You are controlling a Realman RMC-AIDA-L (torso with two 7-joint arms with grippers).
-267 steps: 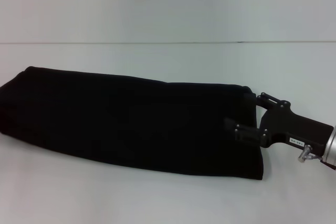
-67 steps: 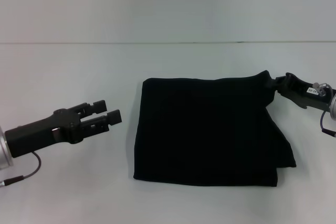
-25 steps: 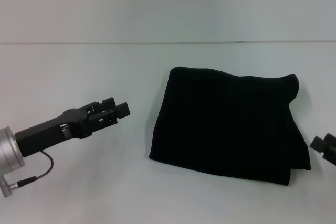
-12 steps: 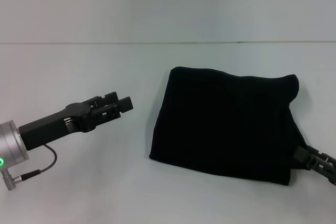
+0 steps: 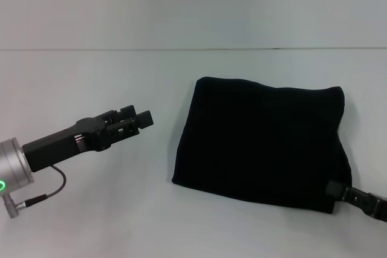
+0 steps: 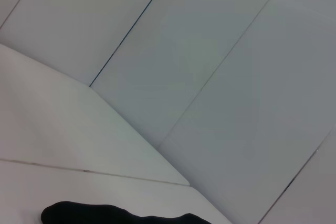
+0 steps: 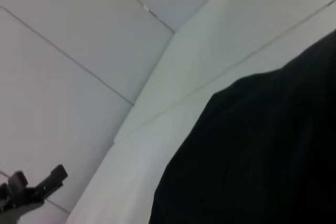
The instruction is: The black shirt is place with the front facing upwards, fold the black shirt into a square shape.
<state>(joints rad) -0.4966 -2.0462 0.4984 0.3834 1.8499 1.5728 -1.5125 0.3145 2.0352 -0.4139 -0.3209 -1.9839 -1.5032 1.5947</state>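
Observation:
The black shirt (image 5: 260, 143) lies folded into a rough square on the white table, right of centre, with no lettering showing. My left gripper (image 5: 138, 119) hovers to the shirt's left, apart from it, open and empty. My right gripper (image 5: 336, 188) comes in low from the right, and its tip is at the shirt's near right corner. The shirt's edge shows in the left wrist view (image 6: 121, 215). The shirt fills much of the right wrist view (image 7: 262, 156), which also shows the left gripper (image 7: 31, 187) far off.
The white table (image 5: 91, 209) meets a pale wall along a seam (image 5: 121, 49) at the back. A cable (image 5: 48, 188) hangs under the left arm.
The long shirt has been folded in half into a square and shifted right. In the last second my right gripper came in to the shirt's near right corner. The left gripper edged forward.

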